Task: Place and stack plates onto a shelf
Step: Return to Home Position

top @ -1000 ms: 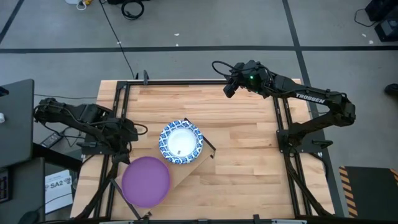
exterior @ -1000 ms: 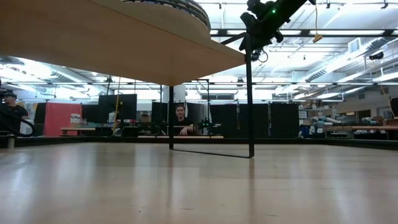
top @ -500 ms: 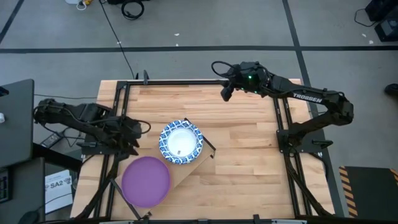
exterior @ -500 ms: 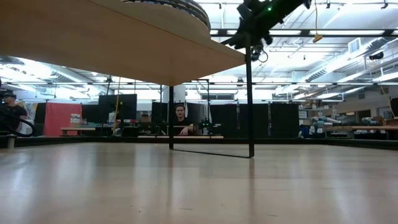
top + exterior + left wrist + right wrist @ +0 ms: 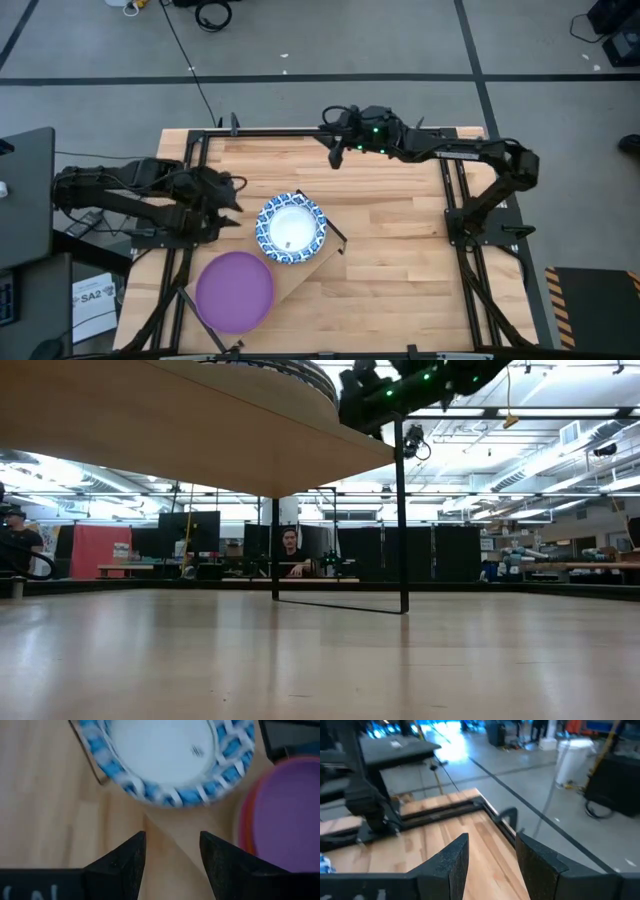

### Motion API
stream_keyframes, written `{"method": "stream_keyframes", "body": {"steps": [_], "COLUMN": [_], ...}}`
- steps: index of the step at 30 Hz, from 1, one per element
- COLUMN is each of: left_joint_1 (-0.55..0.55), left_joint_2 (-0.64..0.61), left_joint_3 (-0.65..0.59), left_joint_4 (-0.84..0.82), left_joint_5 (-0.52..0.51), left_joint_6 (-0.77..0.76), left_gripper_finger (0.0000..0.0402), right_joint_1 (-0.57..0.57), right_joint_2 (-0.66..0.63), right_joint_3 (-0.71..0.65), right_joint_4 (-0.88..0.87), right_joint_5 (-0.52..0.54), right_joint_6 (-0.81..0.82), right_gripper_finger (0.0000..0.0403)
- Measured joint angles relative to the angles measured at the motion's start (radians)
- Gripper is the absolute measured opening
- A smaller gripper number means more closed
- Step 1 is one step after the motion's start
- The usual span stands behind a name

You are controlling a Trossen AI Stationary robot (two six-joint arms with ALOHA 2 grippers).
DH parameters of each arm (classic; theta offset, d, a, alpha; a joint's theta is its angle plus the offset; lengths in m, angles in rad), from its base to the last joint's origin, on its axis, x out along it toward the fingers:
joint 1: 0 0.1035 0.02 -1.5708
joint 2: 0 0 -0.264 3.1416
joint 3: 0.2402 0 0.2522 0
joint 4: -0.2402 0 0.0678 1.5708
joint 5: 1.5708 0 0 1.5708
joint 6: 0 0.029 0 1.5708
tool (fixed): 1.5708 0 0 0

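Since a second ago, the right gripper (image 5: 336,155) has swung leftward along the table's far edge, while the left gripper (image 5: 230,192) has shifted slightly toward the far side, beside the shelf.

On the shelf (image 5: 300,276), a blue-and-white plate (image 5: 291,227) with a white centre sits at the end nearer the table's middle. A purple plate (image 5: 234,290) lies at the other end, near the front left corner. The left wrist view shows it resting on an orange plate (image 5: 243,827) (only a thin orange rim peeks out). The two spots are just beside each other, with a strip of bare board between them.

The left gripper hovers off the shelf's left side, facing the patterned plate. Its fingers (image 5: 131,855) are moderately parted and hold nothing. The right gripper hangs above the far edge, well apart from the plates. Its fingers (image 5: 456,854) are likewise parted and empty.

The shelf stands askew on the slatted wooden table (image 5: 400,240). From the low view its underside fills the upper left, carried on a thin black leg (image 5: 402,510). Beyond the table a person (image 5: 290,552) sits in the room behind.
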Motion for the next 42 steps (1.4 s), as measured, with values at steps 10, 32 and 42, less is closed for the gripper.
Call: {"method": "stream_keyframes", "body": {"steps": [10,32,42], "left_joint_1": [0.180,0.313,0.313], "left_joint_2": [-0.020,-0.391,-0.541], "left_joint_3": [0.001,0.001,-0.171], "left_joint_4": [0.307,0.204,0.289], "left_joint_5": [-0.092,-0.105,-0.105], "left_joint_6": [0.240,0.174,0.153], "left_gripper_finger": [0.0192,0.0136,0.0133], "right_joint_1": [0.039,0.064,0.064], "right_joint_2": [0.083,-0.328,-0.513], "right_joint_3": [0.000,0.001,0.001], "right_joint_4": [0.257,-0.150,-0.370], "right_joint_5": [-0.104,-0.105,-0.103], "right_joint_6": [0.000,0.016,0.014], "right_gripper_finger": [0.0167,0.0059,0.0052]}}
